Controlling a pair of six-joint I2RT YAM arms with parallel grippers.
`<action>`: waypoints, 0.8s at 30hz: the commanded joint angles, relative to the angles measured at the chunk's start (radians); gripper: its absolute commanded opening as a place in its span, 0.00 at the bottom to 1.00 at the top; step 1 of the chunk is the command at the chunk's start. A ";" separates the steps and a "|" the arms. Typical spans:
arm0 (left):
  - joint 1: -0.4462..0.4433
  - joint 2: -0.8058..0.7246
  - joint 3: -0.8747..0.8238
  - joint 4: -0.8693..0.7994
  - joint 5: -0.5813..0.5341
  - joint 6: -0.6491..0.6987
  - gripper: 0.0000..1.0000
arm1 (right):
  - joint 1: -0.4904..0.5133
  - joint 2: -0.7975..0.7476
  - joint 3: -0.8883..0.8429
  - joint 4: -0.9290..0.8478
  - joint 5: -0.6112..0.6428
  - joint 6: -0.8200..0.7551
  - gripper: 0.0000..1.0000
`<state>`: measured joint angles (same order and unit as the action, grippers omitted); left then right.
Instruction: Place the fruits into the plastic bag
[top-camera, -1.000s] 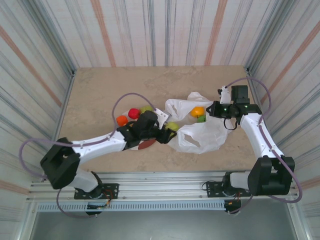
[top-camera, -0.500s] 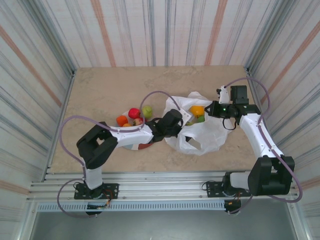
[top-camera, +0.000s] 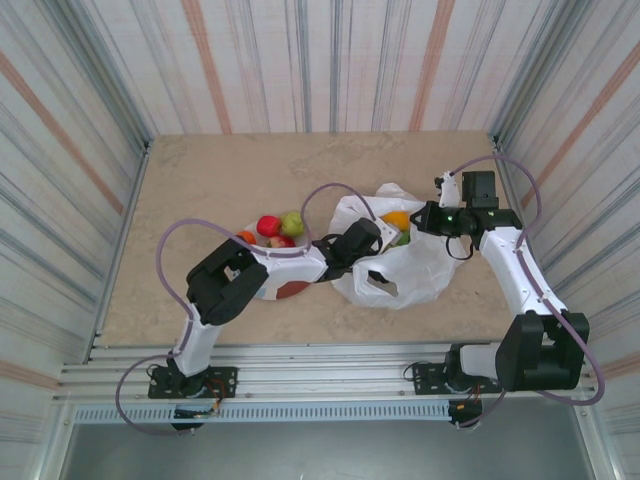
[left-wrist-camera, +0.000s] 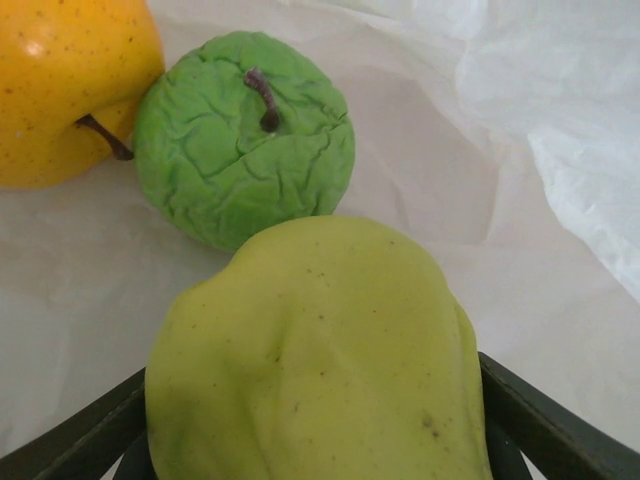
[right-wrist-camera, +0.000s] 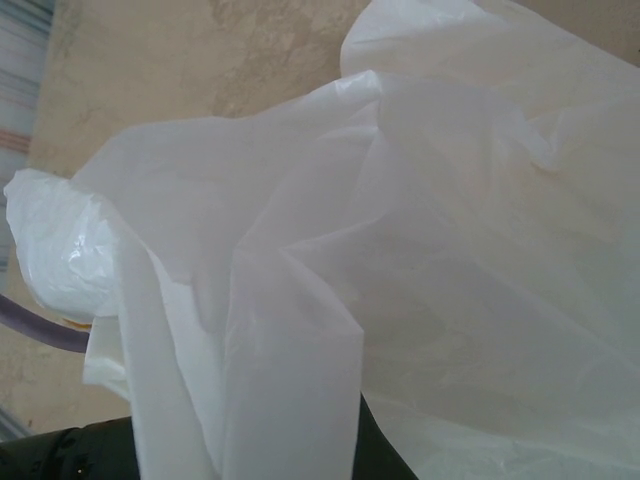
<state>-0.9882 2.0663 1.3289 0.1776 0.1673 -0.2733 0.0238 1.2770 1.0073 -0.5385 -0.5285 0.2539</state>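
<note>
- The left gripper (top-camera: 368, 240) has reached over the open mouth of the plastic bag (top-camera: 405, 268). Its two dark fingers (left-wrist-camera: 95, 435) are partly closed around a pale green fruit (left-wrist-camera: 320, 350), one on each side.
- Just past that fruit, a wrinkly green fruit (left-wrist-camera: 243, 135) with a small brown stem lies on the white plastic inside the bag.
- A yellow-orange fruit (left-wrist-camera: 70, 80) lies right beside the wrinkly one and touches it. It is also inside the bag.
- The right gripper (top-camera: 422, 218) is at the far right edge of the bag. In its wrist view, a fold of thin white plastic runs down between its dark fingers, so it is pinching the bag.
- The bag lies crumpled on the tan table (top-camera: 200, 180), with a handle hole on its near side.
- To the left of the bag is a plate (top-camera: 293, 290), partly under the left arm.
- On the plate sit a red fruit (top-camera: 267, 226), a shiny green fruit (top-camera: 292, 221) and an orange fruit (top-camera: 245, 238), close together.
</note>
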 joint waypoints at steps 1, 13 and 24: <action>-0.004 0.023 0.046 0.021 0.038 0.003 0.75 | -0.006 0.005 -0.016 -0.005 -0.011 0.004 0.00; -0.040 0.126 0.136 0.038 0.085 -0.018 0.77 | -0.005 0.012 -0.030 0.001 -0.012 0.011 0.00; -0.038 0.045 0.064 0.045 0.036 0.013 0.88 | -0.010 0.016 -0.033 0.005 -0.008 0.006 0.00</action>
<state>-1.0252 2.1796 1.4204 0.2035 0.2222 -0.2836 0.0238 1.2774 0.9794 -0.5377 -0.5285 0.2543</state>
